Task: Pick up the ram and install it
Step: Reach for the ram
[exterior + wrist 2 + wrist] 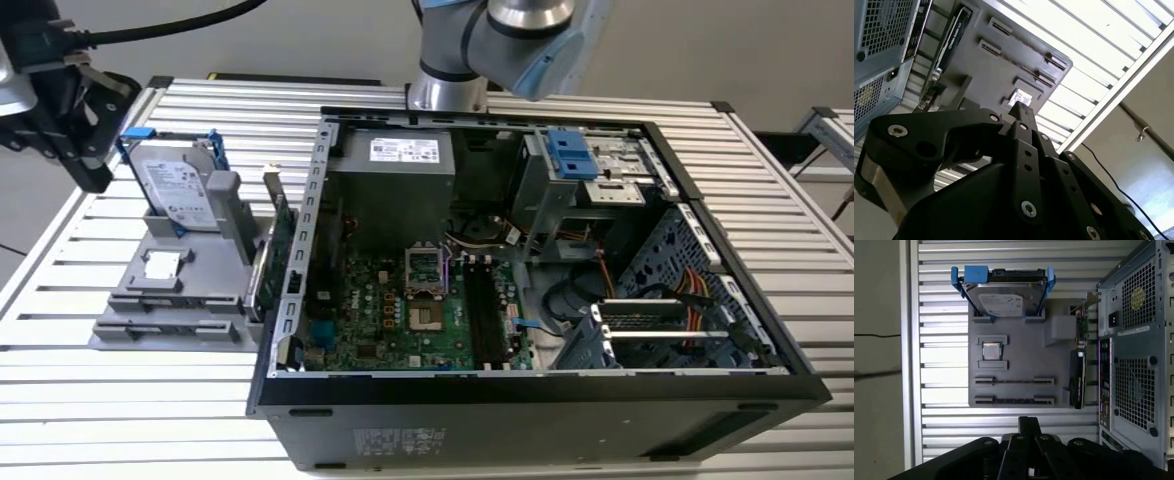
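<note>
Ram, apparently the dark strip in the gray holder's near slot, lies below and nearer than the clenched, empty end effector. Its long axis runs between the exterior view's left and right.

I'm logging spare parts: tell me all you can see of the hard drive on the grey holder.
The hard drive is a boxy silver metal unit with a white label, held in a blue plastic carrier with clips at both sides. It stands tilted on edge in slots at one end of the grey holder, outside the computer case.
</note>
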Available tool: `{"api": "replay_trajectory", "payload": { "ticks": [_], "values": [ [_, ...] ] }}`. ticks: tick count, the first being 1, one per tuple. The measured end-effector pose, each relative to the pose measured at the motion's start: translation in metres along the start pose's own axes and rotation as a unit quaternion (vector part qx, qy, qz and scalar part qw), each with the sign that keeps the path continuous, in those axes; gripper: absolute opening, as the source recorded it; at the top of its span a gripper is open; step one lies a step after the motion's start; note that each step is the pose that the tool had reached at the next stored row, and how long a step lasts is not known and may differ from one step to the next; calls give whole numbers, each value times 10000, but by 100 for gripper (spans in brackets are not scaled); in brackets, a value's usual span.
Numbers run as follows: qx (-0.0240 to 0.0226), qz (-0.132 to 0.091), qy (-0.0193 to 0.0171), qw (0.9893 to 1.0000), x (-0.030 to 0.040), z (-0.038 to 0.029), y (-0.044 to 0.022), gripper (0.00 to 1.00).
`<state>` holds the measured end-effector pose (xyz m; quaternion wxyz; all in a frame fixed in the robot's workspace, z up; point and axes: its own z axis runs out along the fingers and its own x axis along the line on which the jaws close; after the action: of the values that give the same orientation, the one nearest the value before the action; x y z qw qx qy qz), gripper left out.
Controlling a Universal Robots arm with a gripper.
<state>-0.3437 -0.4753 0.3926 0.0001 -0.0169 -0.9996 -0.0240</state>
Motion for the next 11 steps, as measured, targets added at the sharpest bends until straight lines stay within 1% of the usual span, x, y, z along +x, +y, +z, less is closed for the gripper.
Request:
{"api": "replay_trajectory", "payload": {
  "ticks": [4, 11],
  "values": [
    [0, 18, -1, 10000, 0, -2, -48, 0],
    [0, 21, -1, 10000, 0, -2, -55, 0]
  ]
}}
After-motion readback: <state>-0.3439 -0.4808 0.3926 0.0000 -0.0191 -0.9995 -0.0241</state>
